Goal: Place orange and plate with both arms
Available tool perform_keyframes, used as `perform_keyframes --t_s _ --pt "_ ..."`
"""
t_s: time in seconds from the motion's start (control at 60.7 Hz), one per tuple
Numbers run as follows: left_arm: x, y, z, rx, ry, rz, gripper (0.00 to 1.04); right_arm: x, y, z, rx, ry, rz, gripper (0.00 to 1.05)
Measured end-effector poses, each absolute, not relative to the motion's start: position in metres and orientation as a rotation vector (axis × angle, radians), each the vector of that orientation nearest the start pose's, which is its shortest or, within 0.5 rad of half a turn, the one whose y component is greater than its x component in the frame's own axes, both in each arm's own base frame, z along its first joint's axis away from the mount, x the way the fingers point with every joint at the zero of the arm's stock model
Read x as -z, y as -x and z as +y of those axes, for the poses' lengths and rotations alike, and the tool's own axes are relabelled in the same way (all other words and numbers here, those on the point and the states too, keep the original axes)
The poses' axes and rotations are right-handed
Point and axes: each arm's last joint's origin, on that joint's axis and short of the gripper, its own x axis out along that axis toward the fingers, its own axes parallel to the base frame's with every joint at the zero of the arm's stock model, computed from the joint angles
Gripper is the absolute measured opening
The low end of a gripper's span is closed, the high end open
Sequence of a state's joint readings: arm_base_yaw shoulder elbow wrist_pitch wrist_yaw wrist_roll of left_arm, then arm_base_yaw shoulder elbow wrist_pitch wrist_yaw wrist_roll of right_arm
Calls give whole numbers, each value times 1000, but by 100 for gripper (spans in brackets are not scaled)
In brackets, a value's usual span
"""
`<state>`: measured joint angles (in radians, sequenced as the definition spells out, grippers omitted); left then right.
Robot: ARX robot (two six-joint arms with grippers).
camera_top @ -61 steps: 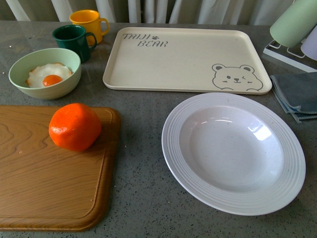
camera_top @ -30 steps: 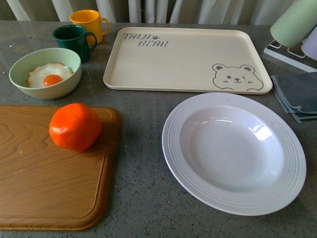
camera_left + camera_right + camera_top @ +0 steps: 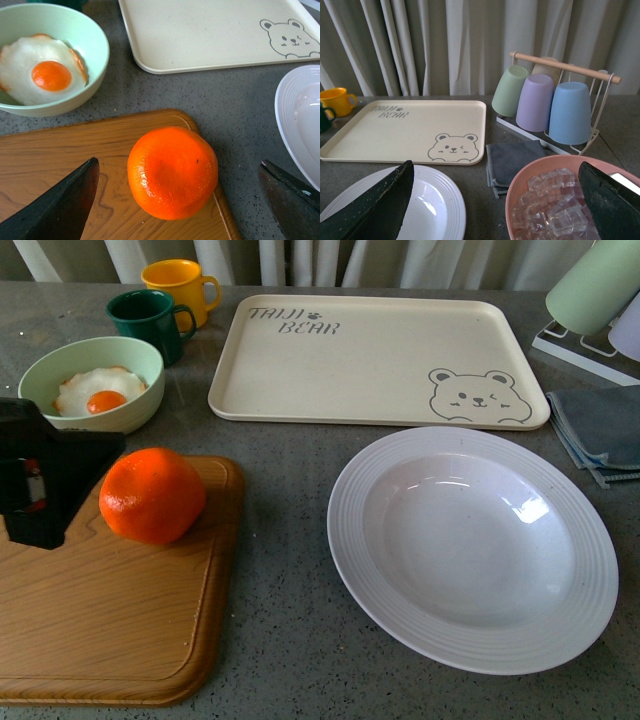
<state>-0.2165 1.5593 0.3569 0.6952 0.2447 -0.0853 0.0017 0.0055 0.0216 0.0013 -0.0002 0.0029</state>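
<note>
Left claw (image 3: 179,167) spread wide at the orange (image 3: 152,495), nothing gripped yet.
The left wrist view shows the two dark fingers standing well apart on either side of the orange and touching nothing, so this claw is released; the fruit sits on the wooden cutting board (image 3: 110,610), near its corner. The right claw (image 3: 496,165) is also released and empty, hanging above the tabletop (image 3: 280,640) by the near right side of the plate (image 3: 350,530) and out of the front view. The plate lies flat and empty on the tabletop, just in front of the cream tray (image 3: 370,360). By my reading the task has barely begun: neither thing is lifted or placed. Closing on the orange looks like the step in hand, and taking hold of the plate remains.
</note>
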Motion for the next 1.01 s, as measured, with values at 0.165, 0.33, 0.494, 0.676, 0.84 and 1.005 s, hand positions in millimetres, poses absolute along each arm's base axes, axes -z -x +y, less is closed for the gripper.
perform_keyframes --t_s 0.165,0.33,0.494,0.676,0.84,1.005 --pt "-106 -244 -65 444 83 544 96 -171 -97 0 -2 -3 -17 96" --pt "-99 -251 -66 436 75 550 96 -171 -97 0 -2 -3 -17 96" --pt "-94 -256 -62 420 75 563 96 -171 -97 0 -2 -3 -17 96" --pt "-92 -259 -63 422 73 564 96 -171 -97 0 -2 -3 -17 96" --pt "-87 -259 -66 435 67 580 96 -171 -97 0 -2 -3 -17 96" --pt "-84 -261 -67 441 61 591 96 -171 -97 0 -2 -3 -17 96"
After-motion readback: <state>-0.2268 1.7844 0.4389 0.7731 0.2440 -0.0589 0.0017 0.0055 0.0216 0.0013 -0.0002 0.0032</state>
